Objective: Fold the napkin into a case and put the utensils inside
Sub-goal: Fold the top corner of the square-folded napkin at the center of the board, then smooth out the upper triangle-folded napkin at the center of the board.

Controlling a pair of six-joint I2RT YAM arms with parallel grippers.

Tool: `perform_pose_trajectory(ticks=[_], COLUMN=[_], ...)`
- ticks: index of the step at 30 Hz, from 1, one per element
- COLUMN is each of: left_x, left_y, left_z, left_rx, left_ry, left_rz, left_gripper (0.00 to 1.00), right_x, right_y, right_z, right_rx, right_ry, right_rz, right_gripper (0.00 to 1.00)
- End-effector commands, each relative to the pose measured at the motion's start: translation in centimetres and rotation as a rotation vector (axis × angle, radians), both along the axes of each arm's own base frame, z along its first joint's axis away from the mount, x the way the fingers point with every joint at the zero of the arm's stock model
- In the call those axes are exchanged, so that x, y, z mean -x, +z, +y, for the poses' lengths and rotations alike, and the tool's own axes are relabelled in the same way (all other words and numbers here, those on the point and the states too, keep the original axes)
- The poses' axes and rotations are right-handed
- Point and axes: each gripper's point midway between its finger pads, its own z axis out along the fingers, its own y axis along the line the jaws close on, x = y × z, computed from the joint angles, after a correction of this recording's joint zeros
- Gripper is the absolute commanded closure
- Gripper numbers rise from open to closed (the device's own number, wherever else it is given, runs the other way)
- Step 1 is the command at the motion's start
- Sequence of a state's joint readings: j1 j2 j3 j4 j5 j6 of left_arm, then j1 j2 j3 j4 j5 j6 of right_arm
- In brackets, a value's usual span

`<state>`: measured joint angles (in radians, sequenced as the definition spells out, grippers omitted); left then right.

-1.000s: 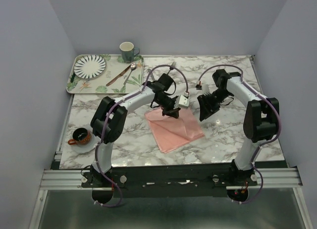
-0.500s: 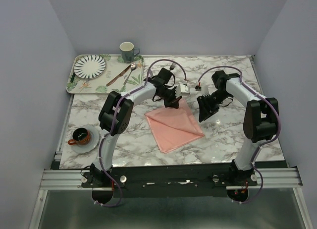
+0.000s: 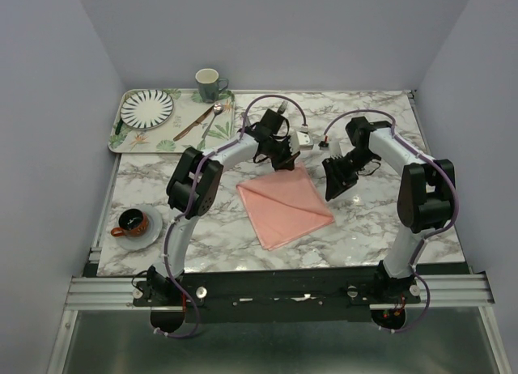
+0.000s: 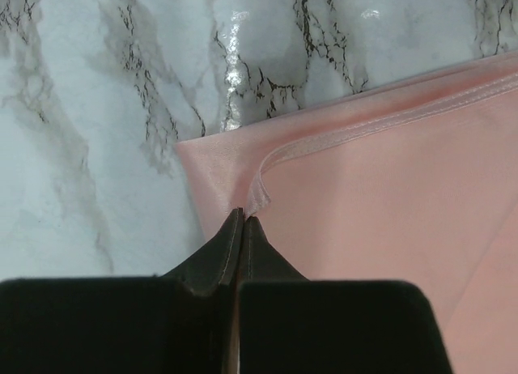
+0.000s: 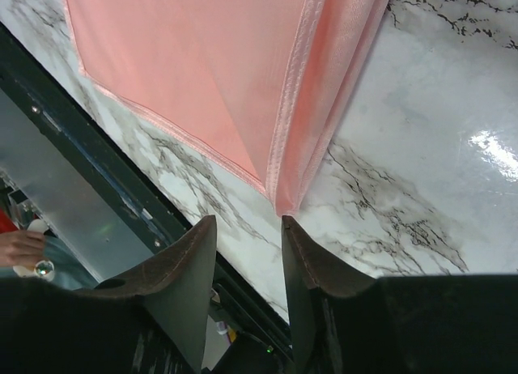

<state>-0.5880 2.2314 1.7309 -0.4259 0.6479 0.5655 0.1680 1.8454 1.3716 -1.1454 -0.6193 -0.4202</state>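
The salmon-pink napkin [image 3: 285, 206] lies flat on the marble table as a broad folded sheet, with a hemmed upper layer over a lower one. My left gripper [image 3: 285, 160] is at its far corner, shut on the upper layer's hemmed tip [image 4: 257, 197], which is low over the table. My right gripper [image 3: 333, 181] hovers open just off the napkin's right side, its fingers [image 5: 194, 261] either side of bare marble beside a folded corner [image 5: 285, 197] and not touching it. The utensils at the far left show clearly; my left arm covers the table behind the napkin.
A leaf-patterned tray [image 3: 137, 141] at the far left holds a striped plate [image 3: 146, 108], a spoon [image 3: 212, 119] and a brown-handled utensil [image 3: 192, 127]. A green mug [image 3: 208, 83] stands on its far right corner. A cup on a saucer [image 3: 132, 223] sits near left. A small white box [image 3: 304, 138] is mounted on my left wrist.
My left gripper has pulled the napkin's raised corner toward the far side, so the lifted fold now lies flat and wider. The right gripper's jaws have narrowed a little.
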Motion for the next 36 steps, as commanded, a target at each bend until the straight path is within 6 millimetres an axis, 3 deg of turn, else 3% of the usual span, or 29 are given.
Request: perform_pose_trajectory(ticks=[1,11,14,15,18,20,24,27,30,34,36], left_x=[-1.6,-1.9,-1.8,-1.8,-2.4,-3.5,-4.5,-3.3,0.3,6.1,7.5], left_y=[0.2,0.1,0.4,0.5,2.1,4.2,8.6,11.4,12.8,11.2,10.7], left_z=[0.0,-0.2,-0.5,-0.6,-0.4,0.6,3.2,5.5,7.3,8.8,9.0], left_rx=[-0.002,0.002,0.007,0.009,0.037,0.087,0.189,0.275,0.361,0.385,0.403], left_ry=[0.025,0.031,0.018,0.018,0.073,0.125,0.227,0.281,0.291,0.311,0.357], left_rz=[-0.031,-0.032,-0.037,-0.033,-0.004,0.022,0.069,0.173,0.367,0.598,0.711], left_gripper=[0.96,0.87,0.77,0.66,0.55,0.49,0.29,0.25,0.26,0.28,0.29], right_x=[0.0,0.6,0.8,0.8,0.5,0.3,-0.4,-0.6,-0.7,-0.5,-0.3], right_y=[-0.1,0.1,0.1,0.1,0.5,0.9,1.8,3.0,4.4,4.7,4.5], right_z=[0.1,0.2,0.2,0.2,0.5,0.8,1.9,3.3,5.1,7.4,8.8], right_rx=[-0.017,-0.032,-0.032,-0.034,-0.047,-0.065,-0.128,-0.22,-0.304,-0.35,-0.384], right_ry=[-0.009,-0.012,-0.016,-0.016,-0.027,-0.037,-0.057,-0.078,-0.075,-0.049,-0.045], right_rz=[0.001,0.013,0.013,0.012,0.007,0.0,-0.023,-0.015,-0.024,-0.016,0.015], right_gripper=[0.55,0.56,0.56,0.55,0.55,0.54,0.54,0.53,0.52,0.51,0.5])
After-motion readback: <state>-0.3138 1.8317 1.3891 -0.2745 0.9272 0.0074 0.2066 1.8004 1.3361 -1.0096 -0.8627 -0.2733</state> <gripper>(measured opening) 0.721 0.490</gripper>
